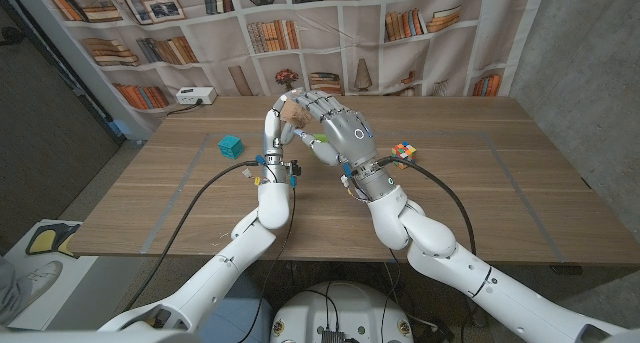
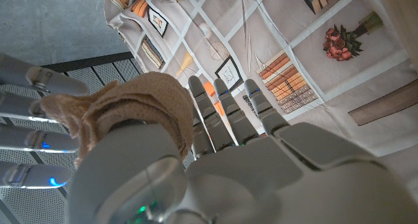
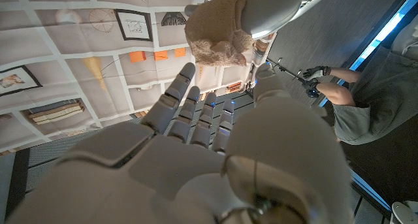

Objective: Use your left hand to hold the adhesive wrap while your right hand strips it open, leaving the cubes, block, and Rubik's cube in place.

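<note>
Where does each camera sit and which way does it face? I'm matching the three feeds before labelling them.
Head view: on the robot's head, looking down over both arms at the wooden table; left hand and right hand meet mid-table.
Left wrist view: on the left wrist, looking along the left hand's palm side at the beige adhesive wrap it grips.
Right wrist view: on the right wrist, looking along the right hand's palm side up at the wrap.
Shared: both wrist views show the wrap and bookshelf backdrop.

Both arms raised over table centre, hands meeting. Left hand (image 1: 283, 123) upright, gripping wrap (image 1: 291, 111). Right hand (image 1: 335, 131) beside it, fingers (image 3: 186, 103) extended toward wrap.
</note>
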Tool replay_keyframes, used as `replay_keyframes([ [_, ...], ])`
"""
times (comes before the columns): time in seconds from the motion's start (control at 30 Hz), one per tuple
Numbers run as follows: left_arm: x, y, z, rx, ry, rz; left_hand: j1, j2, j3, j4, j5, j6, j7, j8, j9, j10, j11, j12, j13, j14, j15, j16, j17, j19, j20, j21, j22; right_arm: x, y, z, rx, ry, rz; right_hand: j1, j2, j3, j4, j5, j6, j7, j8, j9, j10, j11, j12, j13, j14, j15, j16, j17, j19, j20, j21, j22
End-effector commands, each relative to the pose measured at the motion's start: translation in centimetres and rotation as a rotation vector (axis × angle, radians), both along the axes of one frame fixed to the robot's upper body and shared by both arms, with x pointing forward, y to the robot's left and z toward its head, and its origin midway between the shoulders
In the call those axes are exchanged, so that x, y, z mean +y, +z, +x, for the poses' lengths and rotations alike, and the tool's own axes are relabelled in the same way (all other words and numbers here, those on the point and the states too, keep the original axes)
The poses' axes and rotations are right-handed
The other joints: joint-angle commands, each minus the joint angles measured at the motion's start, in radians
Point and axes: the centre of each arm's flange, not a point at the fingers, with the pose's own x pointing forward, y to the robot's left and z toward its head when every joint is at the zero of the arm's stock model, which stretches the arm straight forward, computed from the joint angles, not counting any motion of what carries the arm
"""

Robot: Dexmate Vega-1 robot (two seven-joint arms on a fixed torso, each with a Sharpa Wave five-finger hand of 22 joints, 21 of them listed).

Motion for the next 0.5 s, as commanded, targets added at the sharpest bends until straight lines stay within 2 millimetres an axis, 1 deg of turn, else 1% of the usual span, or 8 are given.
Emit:
replay_keyframes([
  [0.03,-0.17,-0.08,0.01,0.001,-0.006,0.007,-0.004,0.000,0.003,0.007,0.004,0.005,-0.003,-0.001,0.000,0.003,0.000,-0.004,0.002,0.007,-0.012,-0.005,0.001,-0.002,0.002,0.001,0.002,0.42,-0.40,0.44,-0.032,-0.046,0.012,0.020,0.009,0.006,0.006,0.002,0.019,-0.033,0.007,0.005,0.009,-0.015,0.002,-0.001,0.052,-0.120,0.029,0.011,0.041,-0.005,0.018,0.005],
  [0.07,-0.18,-0.09,0.00,0.001,-0.006,0.007,-0.004,0.000,0.003,0.007,0.004,0.006,-0.004,-0.001,0.000,0.003,0.000,-0.004,0.002,0.007,-0.012,-0.005,0.001,-0.002,0.001,0.001,0.002,0.43,-0.43,0.48,-0.036,-0.052,0.012,0.021,0.011,0.006,0.008,0.001,0.020,-0.035,0.006,0.005,0.013,-0.018,0.004,-0.002,0.061,-0.124,0.034,0.013,0.050,-0.008,0.021,0.006],
  [0.1,-0.21,-0.10,-0.02,0.001,-0.007,0.008,-0.004,0.000,0.003,0.007,0.004,0.006,-0.004,-0.002,0.000,0.003,0.000,-0.004,0.002,0.007,-0.012,-0.005,0.001,-0.002,0.001,0.001,0.002,0.46,-0.45,0.50,-0.038,-0.056,0.011,0.021,0.012,0.005,0.009,0.001,0.020,-0.035,0.006,0.005,0.018,-0.012,0.006,-0.002,0.064,-0.127,0.037,0.015,0.054,-0.008,0.023,0.006],
  [0.17,-0.23,-0.11,-0.04,0.000,-0.006,0.010,-0.004,0.000,0.003,0.007,0.005,0.006,-0.005,-0.002,-0.001,0.003,0.000,-0.005,0.002,0.009,-0.012,-0.005,0.001,-0.002,0.002,0.001,0.002,0.50,-0.50,0.54,-0.035,-0.057,0.008,0.022,0.020,0.006,0.013,0.000,0.018,-0.035,0.003,0.005,0.023,-0.019,0.007,-0.003,0.075,-0.141,0.046,0.022,0.055,-0.011,0.023,0.007],
  [0.23,-0.25,-0.11,-0.07,0.001,-0.007,0.010,-0.004,0.000,0.003,0.007,0.006,0.006,-0.005,-0.003,-0.001,0.003,0.000,-0.005,0.002,0.008,-0.013,-0.005,0.000,-0.002,0.002,0.001,0.001,0.58,-0.57,0.59,-0.043,-0.069,0.007,0.023,0.030,0.007,0.018,0.000,0.013,-0.033,0.001,0.005,0.026,-0.015,0.009,-0.003,0.093,-0.150,0.060,0.031,0.057,-0.015,0.024,0.009],
  [0.3,-0.26,-0.13,-0.12,0.000,-0.007,0.010,-0.004,0.000,0.004,0.007,0.007,0.007,-0.004,-0.004,-0.001,0.004,-0.001,-0.006,0.002,0.008,-0.012,-0.005,0.000,-0.002,0.001,0.001,0.001,0.61,-0.60,0.63,-0.037,-0.073,0.005,0.023,0.032,0.007,0.019,0.000,0.013,-0.033,0.000,0.005,0.027,-0.018,0.009,-0.003,0.090,-0.147,0.062,0.036,0.055,-0.015,0.023,0.009],
  [0.5,-0.30,-0.24,-0.28,0.001,-0.006,0.014,-0.004,0.000,0.004,0.008,0.009,0.011,-0.005,-0.005,-0.001,0.006,-0.001,-0.007,0.003,0.009,-0.012,-0.006,-0.001,-0.002,0.001,0.001,0.001,0.84,-0.68,0.75,-0.037,-0.092,0.002,0.024,0.032,0.003,0.020,-0.002,0.018,-0.041,0.000,0.004,0.031,-0.009,0.009,-0.005,0.082,-0.137,0.070,0.051,0.049,-0.007,0.021,0.010],
])
